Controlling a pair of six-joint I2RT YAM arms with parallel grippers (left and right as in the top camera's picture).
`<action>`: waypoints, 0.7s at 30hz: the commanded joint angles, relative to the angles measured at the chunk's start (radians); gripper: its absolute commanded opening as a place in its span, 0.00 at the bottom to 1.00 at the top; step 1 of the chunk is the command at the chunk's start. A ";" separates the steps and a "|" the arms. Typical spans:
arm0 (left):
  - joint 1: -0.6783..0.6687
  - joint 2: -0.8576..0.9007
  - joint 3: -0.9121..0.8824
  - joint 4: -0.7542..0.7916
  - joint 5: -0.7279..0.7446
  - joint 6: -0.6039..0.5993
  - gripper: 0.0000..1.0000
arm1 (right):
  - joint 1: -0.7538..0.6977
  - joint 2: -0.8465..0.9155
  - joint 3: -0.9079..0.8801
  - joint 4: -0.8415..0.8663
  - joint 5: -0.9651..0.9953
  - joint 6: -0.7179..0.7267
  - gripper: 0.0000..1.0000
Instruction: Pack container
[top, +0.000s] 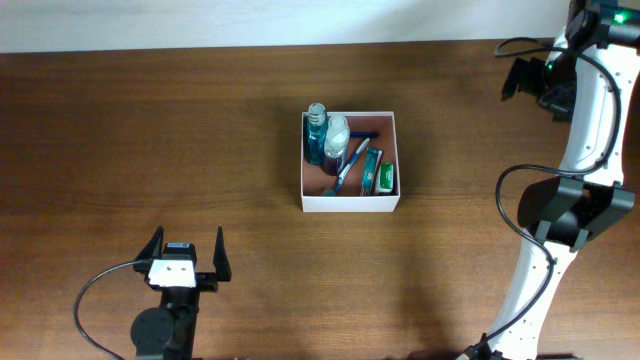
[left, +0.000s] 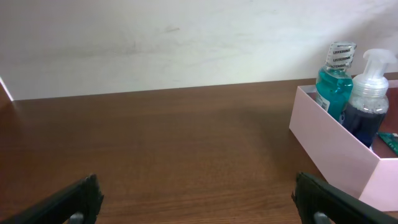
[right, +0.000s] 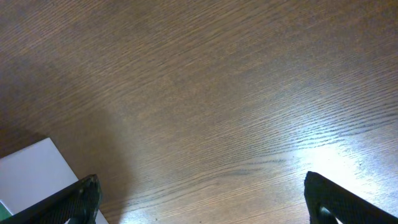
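Note:
The container (top: 350, 203), a square white-walled box with a reddish-brown inside, sits mid-table. In it are a blue mouthwash bottle (top: 316, 137), a clear pump bottle (top: 337, 133), a blue razor (top: 349, 172), a green tube (top: 370, 168) and a green soap packet (top: 385, 178). My left gripper (top: 188, 246) is open and empty, near the front edge, well left of the box. My right gripper (top: 520, 80) is open and empty at the far right. The left wrist view shows the open jaws (left: 199, 199), the box wall (left: 336, 146) and both bottles (left: 334, 81). The right wrist view shows the open jaws (right: 202, 199) over bare wood and a box corner (right: 31, 174).
The wooden table (top: 150, 130) runs to a white wall at the back (left: 186, 37). The right arm's white links and black cables (top: 560, 200) stand along the table's right side.

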 joint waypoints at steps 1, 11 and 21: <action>0.006 -0.010 -0.007 0.002 0.014 0.016 0.99 | 0.001 -0.018 -0.005 -0.005 0.012 -0.007 0.98; 0.006 -0.010 -0.007 0.002 0.014 0.016 0.99 | 0.002 -0.018 -0.005 -0.005 0.012 -0.007 0.98; 0.006 -0.010 -0.007 0.002 0.014 0.016 0.99 | 0.059 -0.144 -0.005 -0.005 0.013 -0.007 0.98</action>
